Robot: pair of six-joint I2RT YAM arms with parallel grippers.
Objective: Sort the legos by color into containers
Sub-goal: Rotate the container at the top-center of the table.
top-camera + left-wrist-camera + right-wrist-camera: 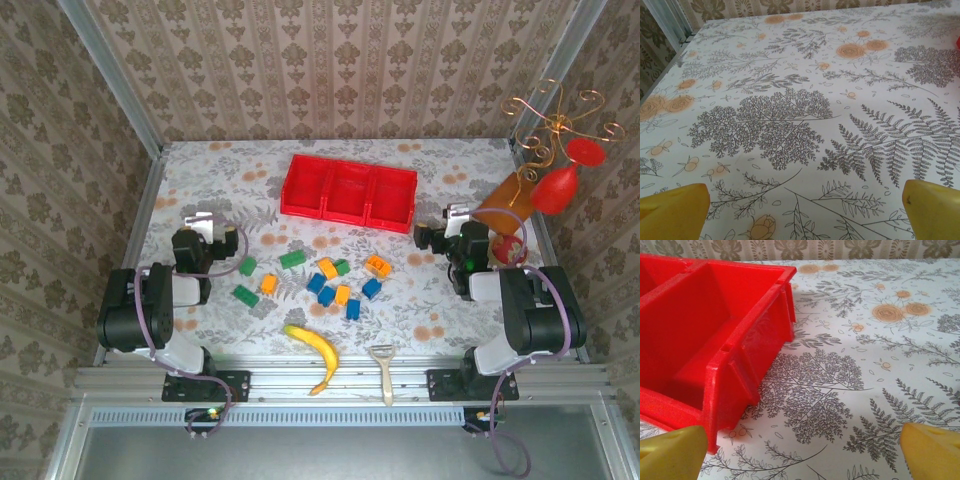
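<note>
Both pairs of jaws gape wide over the cloth. Out ahead of the left gripper (pixel 805 212) it's bare table (pixel 200 170) all the way to the far left edge. The right gripper (pixel 805 452) sits near the right end of the tray (pixel 720 365), with a wooden board on its right. The legos (pixel 322 280) lie scattered between the arms, on the near side of the tray. A banana (pixel 315 355) and a peeler (pixel 383 370) hug the near edge. Both arms are folded back, wrists low, pointing away.
</note>
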